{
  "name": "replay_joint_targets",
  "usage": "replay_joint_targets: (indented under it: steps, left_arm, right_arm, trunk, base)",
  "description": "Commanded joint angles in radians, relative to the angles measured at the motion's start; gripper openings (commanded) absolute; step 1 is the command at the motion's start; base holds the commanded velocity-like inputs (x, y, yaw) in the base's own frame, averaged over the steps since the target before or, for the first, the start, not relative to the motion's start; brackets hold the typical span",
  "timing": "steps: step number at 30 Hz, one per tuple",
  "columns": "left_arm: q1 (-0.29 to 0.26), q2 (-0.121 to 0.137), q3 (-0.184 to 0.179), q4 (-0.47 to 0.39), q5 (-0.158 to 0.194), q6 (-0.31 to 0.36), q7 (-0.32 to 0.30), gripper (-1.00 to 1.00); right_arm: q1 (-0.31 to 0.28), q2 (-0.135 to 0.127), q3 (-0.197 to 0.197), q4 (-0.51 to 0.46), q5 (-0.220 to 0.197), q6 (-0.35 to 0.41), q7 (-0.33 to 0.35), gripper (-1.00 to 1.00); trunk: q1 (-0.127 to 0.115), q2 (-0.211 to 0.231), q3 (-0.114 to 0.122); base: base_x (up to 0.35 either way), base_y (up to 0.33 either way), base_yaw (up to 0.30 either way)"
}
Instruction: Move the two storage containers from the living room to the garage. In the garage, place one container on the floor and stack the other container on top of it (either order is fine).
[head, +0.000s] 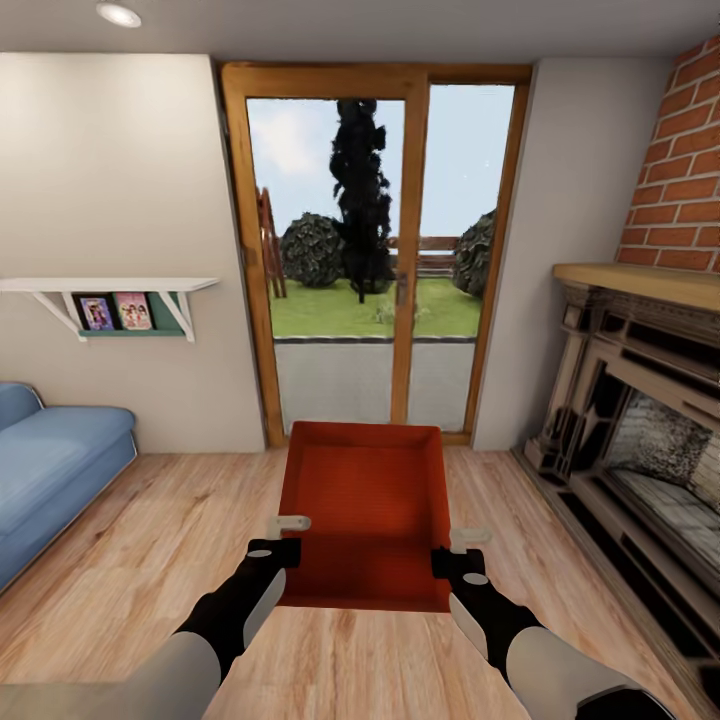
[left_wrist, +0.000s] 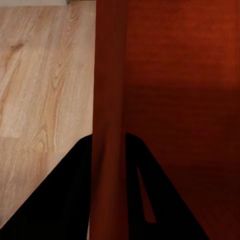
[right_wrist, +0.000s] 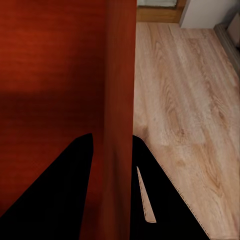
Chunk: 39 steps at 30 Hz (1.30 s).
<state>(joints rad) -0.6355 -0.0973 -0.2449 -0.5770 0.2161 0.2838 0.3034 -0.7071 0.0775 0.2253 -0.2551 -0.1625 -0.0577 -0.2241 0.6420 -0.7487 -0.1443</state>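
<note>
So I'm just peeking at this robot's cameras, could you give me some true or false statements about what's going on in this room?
1. The storage container is orange-red and empty. True.
2. One gripper alone holds it. False: the left gripper and the right gripper each clamp a side wall.
3. A blue sofa sits on the robot's left. True.
4. The floor is grey concrete. False: it is the light wood floor.
5. The fireplace is on the robot's right. True.

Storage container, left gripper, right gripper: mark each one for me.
storage container (head: 365, 510), head view, on its bare inner floor.
left gripper (left_wrist: 109, 150), left wrist view, midway between its fingertips, shut on the container's side wall.
right gripper (right_wrist: 112, 150), right wrist view, midway between its fingertips, shut on the opposite side wall.
</note>
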Motion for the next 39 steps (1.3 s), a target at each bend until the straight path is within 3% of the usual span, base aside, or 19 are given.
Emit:
replay_joint_targets:
  steps: [1,15,29,39]
  left_arm:
    - [-0.002,-0.010,0.009,-0.003,0.031,0.011,0.022,-1.00]
    - [-0.002,-0.010,0.009,-0.003,0.031,0.011,0.023,-1.00]
    - [-0.001,-0.011,0.009,-0.006,0.032,0.009,0.023,-1.00]
    - [-0.002,-0.011,0.009,-0.005,0.032,0.009,0.023,-1.00]
  right_arm:
    - [0.000,0.002,0.000,0.000,-0.002,-0.006,-0.003,-1.00]
    - [0.000,0.004,0.000,0.000,-0.002,-0.006,-0.003,-1.00]
    - [0.000,0.004,0.000,0.000,-0.002,-0.007,-0.003,-1.00]
    - [0.000,0.002,0.000,0.000,-0.002,-0.006,-0.003,-1.00]
  trunk:
    - [0.000,-0.001,-0.001]
    - [0.000,-0.001,-0.001]
    - [0.000,-0.001,-0.001]
    - [0.000,-0.001,0.006]
  base:
    - [-0.276,0.159,0.000]
    - [-0.263,0.156,0.000]
    - [-0.019,0.014,0.010]
    - [0.000,0.000,0.219]
